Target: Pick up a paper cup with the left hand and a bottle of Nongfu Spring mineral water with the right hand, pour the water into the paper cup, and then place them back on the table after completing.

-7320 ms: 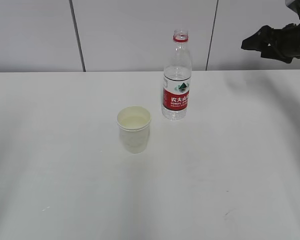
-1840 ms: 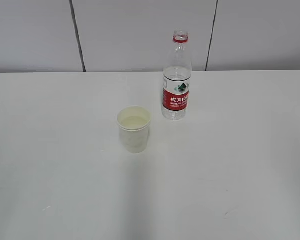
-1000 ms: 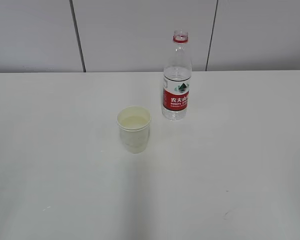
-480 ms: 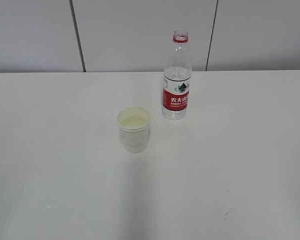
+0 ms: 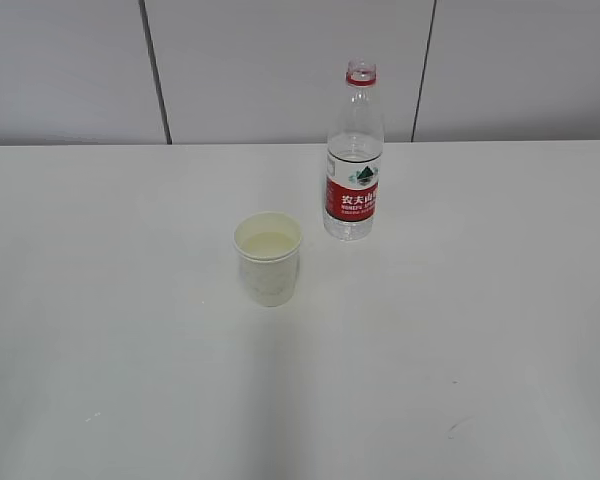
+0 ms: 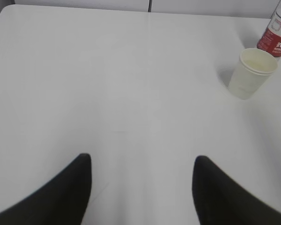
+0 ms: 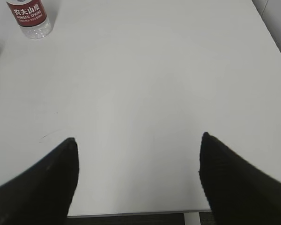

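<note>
Both jaws open and empty; cup and bottle stand on the desk

Left hand (image 6: pixel 140 187): jaws spread apart, nothing between them, hanging over bare desk (image 5: pixel 130 350), well short of the paper cup (image 5: pixel 268 258), which sits up and to their right in the left wrist view. Right hand (image 7: pixel 138 173): jaws spread wider, also empty, with the bottle (image 5: pixel 353 155) far off at the upper left corner of the right wrist view. Neither arm shows in the exterior view. Cup upright, something pale inside; water or just the cup's floor, cannot tell. Bottle upright, uncapped, just behind and right of the cup, not touching, water (image 5: pixel 351 225) in its lower part. Judgement: either nothing is started or the whole task is finished; these pictures do not settle which. Count: one cup, one bottle, two hands
</note>
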